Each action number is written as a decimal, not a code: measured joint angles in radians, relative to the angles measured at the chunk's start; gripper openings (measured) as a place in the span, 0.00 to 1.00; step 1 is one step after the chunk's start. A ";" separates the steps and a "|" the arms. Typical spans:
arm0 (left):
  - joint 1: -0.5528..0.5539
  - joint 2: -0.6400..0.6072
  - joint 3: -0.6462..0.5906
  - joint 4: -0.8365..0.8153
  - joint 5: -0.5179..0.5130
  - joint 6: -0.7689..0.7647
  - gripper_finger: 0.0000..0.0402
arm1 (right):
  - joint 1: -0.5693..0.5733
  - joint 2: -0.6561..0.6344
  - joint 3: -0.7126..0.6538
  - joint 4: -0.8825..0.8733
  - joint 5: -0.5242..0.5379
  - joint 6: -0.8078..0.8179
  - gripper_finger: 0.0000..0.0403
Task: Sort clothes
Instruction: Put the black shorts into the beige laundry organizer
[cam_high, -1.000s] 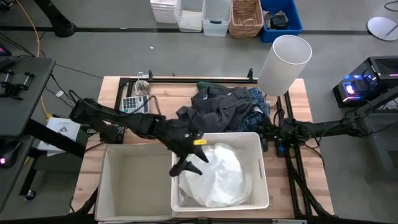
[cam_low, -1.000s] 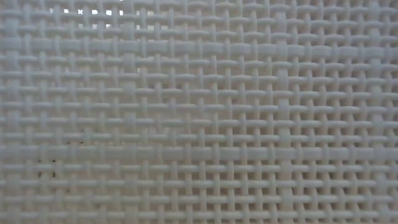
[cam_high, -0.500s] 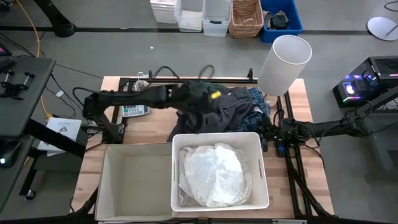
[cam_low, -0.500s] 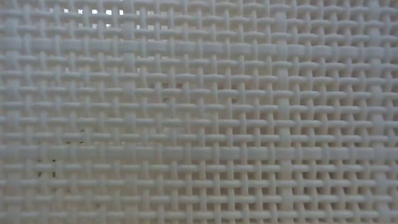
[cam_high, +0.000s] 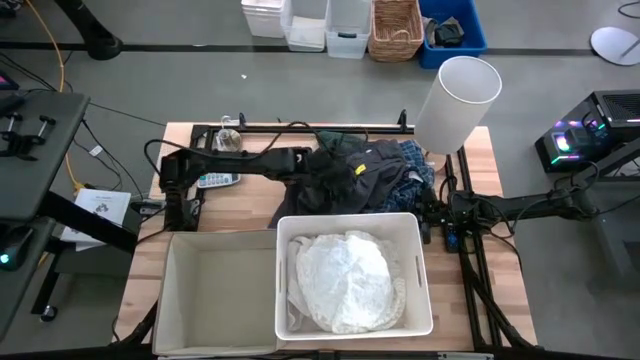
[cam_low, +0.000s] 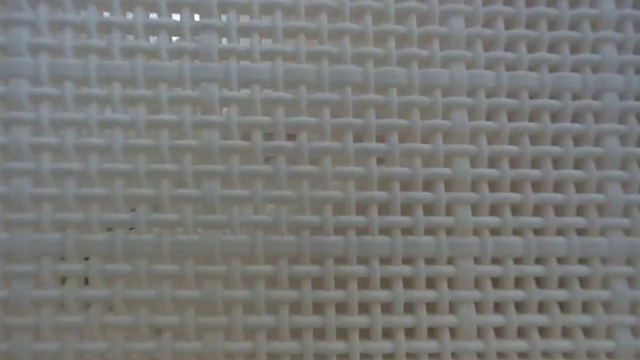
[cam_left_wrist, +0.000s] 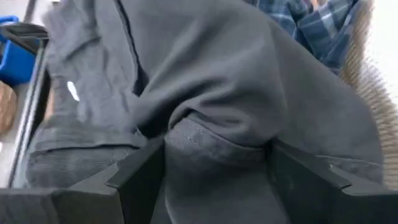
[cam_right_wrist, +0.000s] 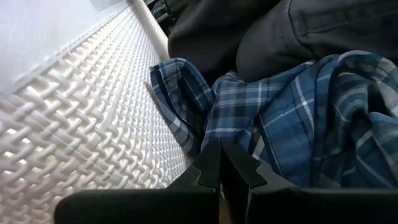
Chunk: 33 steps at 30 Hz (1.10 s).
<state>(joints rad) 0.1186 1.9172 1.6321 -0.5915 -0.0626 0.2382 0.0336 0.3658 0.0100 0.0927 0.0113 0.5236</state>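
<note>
**Whites binned, dark pile not yet sorted**

The white garments lie in the white bin at the near edge of the table, so that share of the sorting looks done. The beige bin to its left holds nothing that shows. Left to sort is the heap at the far middle of the table: the dark grey garment on top and the blue-white plaid shirt at its right side. A dark green piece cannot be told apart from the grey one here.

The left gripper reaches from the left across the far side into this heap. From above its fingers are lost in the cloth. The left wrist view supplies what is missing: the two fingers stand wide, with a raised fold of the dark grey garment between them, not yet pinched.

The right gripper rests at the right edge of the table, visible from above as a dark shape. Its own view shows the fingers closed to a narrow gap on nothing, just beside the plaid shirt and a white woven wall. The low view is filled by white mesh alone.
</note>
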 joint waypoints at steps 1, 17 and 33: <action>-0.001 0.008 0.000 -0.002 0.000 0.001 0.67 | 0.000 0.000 0.000 0.000 0.000 0.000 0.00; 0.001 -0.030 0.028 -0.046 -0.062 -0.024 0.02 | 0.000 0.000 0.000 -0.004 0.000 0.000 0.00; -0.221 -0.778 0.366 0.136 0.007 -0.030 0.00 | 0.000 0.000 0.000 -0.007 0.000 0.000 0.00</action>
<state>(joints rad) -0.1021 1.1390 1.9984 -0.4558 -0.0553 0.2084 0.0338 0.3657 0.0098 0.0853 0.0113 0.5236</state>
